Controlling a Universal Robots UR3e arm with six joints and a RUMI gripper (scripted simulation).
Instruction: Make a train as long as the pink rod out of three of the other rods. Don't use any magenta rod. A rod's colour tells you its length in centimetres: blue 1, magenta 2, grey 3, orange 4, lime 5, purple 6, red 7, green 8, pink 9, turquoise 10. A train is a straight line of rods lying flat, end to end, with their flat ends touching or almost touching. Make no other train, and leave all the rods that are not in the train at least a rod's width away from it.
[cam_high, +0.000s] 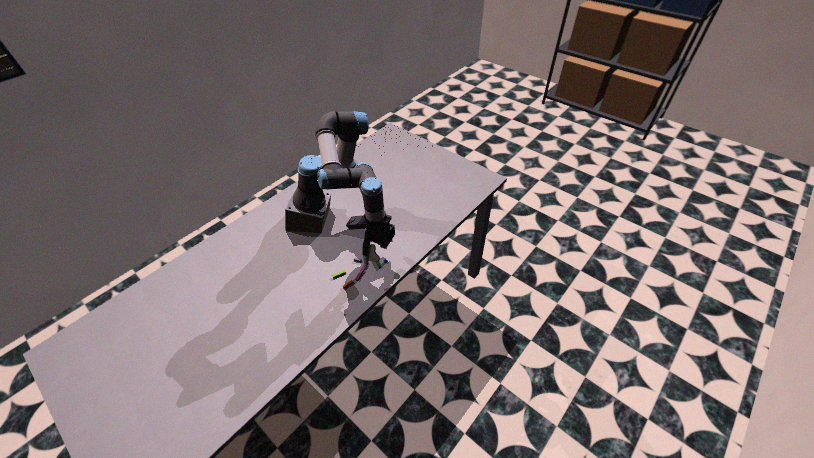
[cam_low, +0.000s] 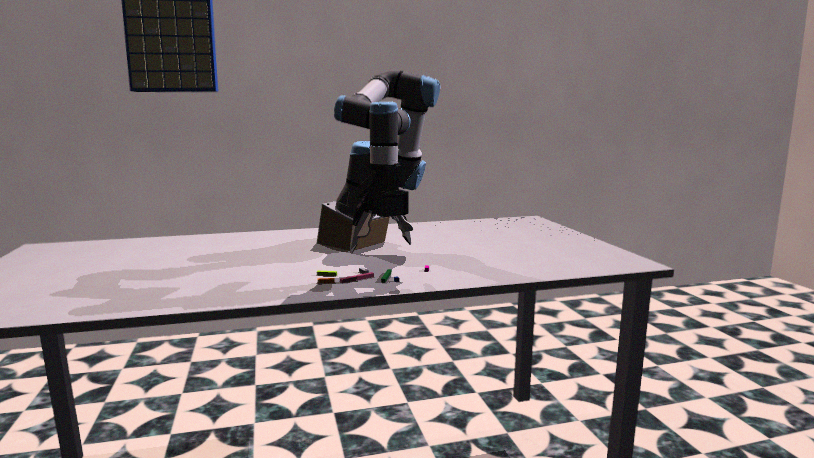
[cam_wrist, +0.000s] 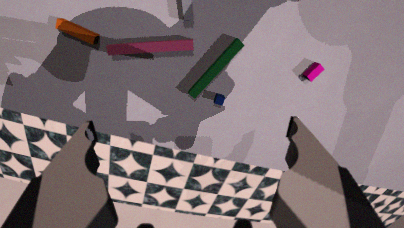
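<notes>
My gripper is open and empty above the table. The pink rod lies between the orange rod and the slanted green rod. A small gap separates pink and orange in the wrist view. The blue rod lies close beside green's near end. The lime rod lies behind orange, outside the wrist view. The grey rod lies behind pink. The magenta rod lies apart at the right.
The table has its front edge close beyond the blue and green rods. The arm's base block stands behind the rods. Arm shadows darken the area around the pink, orange and green rods.
</notes>
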